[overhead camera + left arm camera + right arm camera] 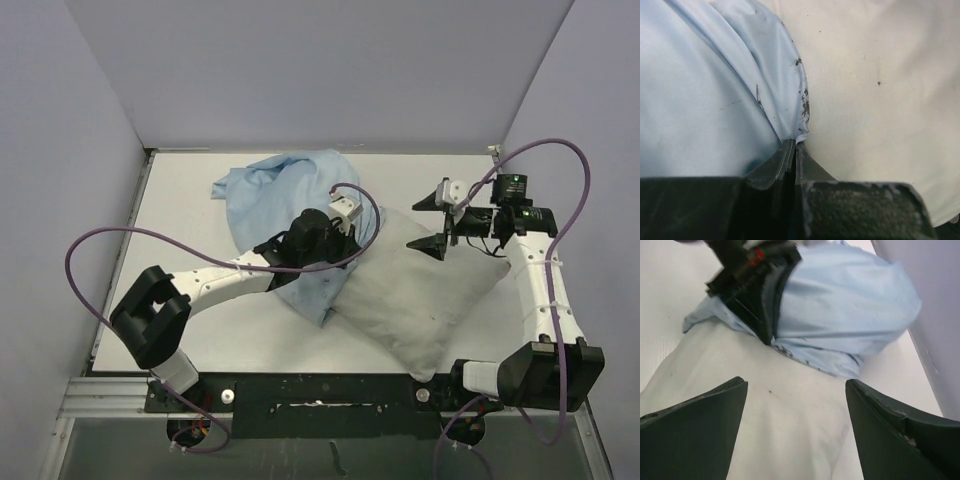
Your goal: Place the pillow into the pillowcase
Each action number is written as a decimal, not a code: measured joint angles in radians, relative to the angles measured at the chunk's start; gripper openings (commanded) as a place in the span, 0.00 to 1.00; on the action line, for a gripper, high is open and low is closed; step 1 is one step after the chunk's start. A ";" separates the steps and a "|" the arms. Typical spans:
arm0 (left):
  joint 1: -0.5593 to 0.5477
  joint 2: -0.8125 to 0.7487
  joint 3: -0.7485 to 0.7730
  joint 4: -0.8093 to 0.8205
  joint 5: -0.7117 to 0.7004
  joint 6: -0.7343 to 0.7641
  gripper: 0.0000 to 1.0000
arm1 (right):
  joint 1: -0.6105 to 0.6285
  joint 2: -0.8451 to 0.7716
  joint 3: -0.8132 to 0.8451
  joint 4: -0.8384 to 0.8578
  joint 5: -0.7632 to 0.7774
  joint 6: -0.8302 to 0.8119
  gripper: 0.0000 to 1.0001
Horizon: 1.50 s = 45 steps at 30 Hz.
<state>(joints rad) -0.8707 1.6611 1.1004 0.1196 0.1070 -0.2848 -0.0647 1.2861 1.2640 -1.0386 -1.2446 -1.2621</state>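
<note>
— Where's the pillow (420, 295)?
— On the worktop (190, 200), four o'clock from the pillowcase (280, 190). The left end effector (795, 147) pinches the pillowcase's edge; the right end effector (796, 390) gapes wide above the pillow.

1 table (190, 210), 1 pillow (420, 300), 1 pillowcase (275, 190), 2 robot arms (225, 280) (545, 290) w/ 1 left gripper (796, 146), 1 right gripper (432, 222), 2 purple cables (85, 250) (582, 190).
</note>
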 measured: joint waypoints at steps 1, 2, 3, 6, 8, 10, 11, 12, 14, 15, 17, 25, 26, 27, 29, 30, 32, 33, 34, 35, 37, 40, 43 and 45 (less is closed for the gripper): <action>-0.001 -0.020 -0.015 0.025 0.001 0.000 0.00 | -0.018 -0.011 -0.010 0.058 0.013 0.089 0.89; -0.001 -0.034 -0.027 0.042 0.001 0.000 0.00 | -0.032 -0.015 -0.020 0.106 0.032 0.173 0.90; -0.001 -0.047 -0.041 0.058 0.001 0.000 0.00 | -0.041 -0.009 -0.027 0.144 0.052 0.247 0.89; -0.001 -0.063 -0.068 0.078 -0.001 0.000 0.00 | -0.035 0.065 -0.029 0.199 0.111 0.397 0.89; -0.001 -0.064 -0.076 0.085 -0.001 0.000 0.00 | -0.015 0.144 -0.033 0.224 0.196 0.463 0.86; -0.001 -0.065 -0.077 0.087 -0.001 0.001 0.00 | 0.010 0.227 -0.041 0.239 0.289 0.506 0.74; -0.001 -0.067 -0.077 0.089 -0.001 0.002 0.00 | 0.017 0.260 -0.042 0.239 0.318 0.517 0.64; 0.000 -0.069 -0.077 0.090 -0.001 0.005 0.00 | 0.026 0.298 -0.042 0.239 0.346 0.532 0.50; 0.003 -0.072 -0.068 0.090 0.003 0.008 0.00 | 0.043 0.354 -0.041 0.238 0.373 0.547 0.19; 0.006 -0.072 -0.058 0.089 0.009 0.008 0.00 | 0.049 0.367 -0.041 0.237 0.375 0.552 0.09; 0.023 -0.071 -0.013 0.076 0.040 0.005 0.00 | 0.062 0.377 -0.034 0.235 0.364 0.568 0.02; 0.116 0.031 0.453 0.001 0.146 -0.010 0.00 | 0.123 0.270 0.153 0.333 0.292 0.730 0.00; 0.121 0.037 0.489 -0.010 0.154 -0.007 0.00 | 0.126 0.257 0.211 0.358 0.283 0.747 0.00; 0.125 0.038 0.517 -0.018 0.166 0.000 0.00 | 0.126 0.241 0.259 0.391 0.274 0.754 0.00; 0.124 0.030 0.531 -0.005 0.197 0.006 0.00 | 0.132 0.182 0.296 0.463 0.256 0.748 0.00; 0.121 0.019 0.518 0.005 0.213 0.007 0.00 | 0.132 0.145 0.283 0.485 0.251 0.737 0.00; 0.113 -0.029 0.419 0.055 0.235 0.007 0.00 | 0.142 0.053 0.196 0.532 0.233 0.688 0.00; 0.109 -0.068 0.335 0.079 0.241 0.004 0.00 | 0.155 0.005 0.122 0.561 0.225 0.648 0.00; 0.105 -0.100 0.256 0.093 0.245 0.000 0.00 | 0.173 -0.027 0.037 0.577 0.219 0.603 0.00; 0.098 -0.132 0.161 0.122 0.245 -0.006 0.00 | 0.196 -0.056 -0.047 0.587 0.212 0.558 0.00; 0.090 -0.161 -0.013 0.159 0.240 -0.029 0.10 | 0.232 -0.063 -0.200 0.578 0.192 0.445 0.00; 0.081 -0.163 -0.182 0.180 0.227 -0.062 0.29 | 0.259 0.043 -0.302 0.475 0.185 0.254 0.00; 0.074 -0.190 -0.317 0.149 0.205 -0.092 0.50 | 0.283 0.124 -0.287 0.395 0.161 0.105 0.00; 0.068 -0.257 -0.361 0.089 0.184 -0.093 0.63 | 0.289 0.132 -0.263 0.354 0.147 0.038 0.00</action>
<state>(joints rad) -0.8028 1.4044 0.7395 0.2081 0.2913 -0.3782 0.2245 1.4178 1.0008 -0.6846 -1.0973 -1.2243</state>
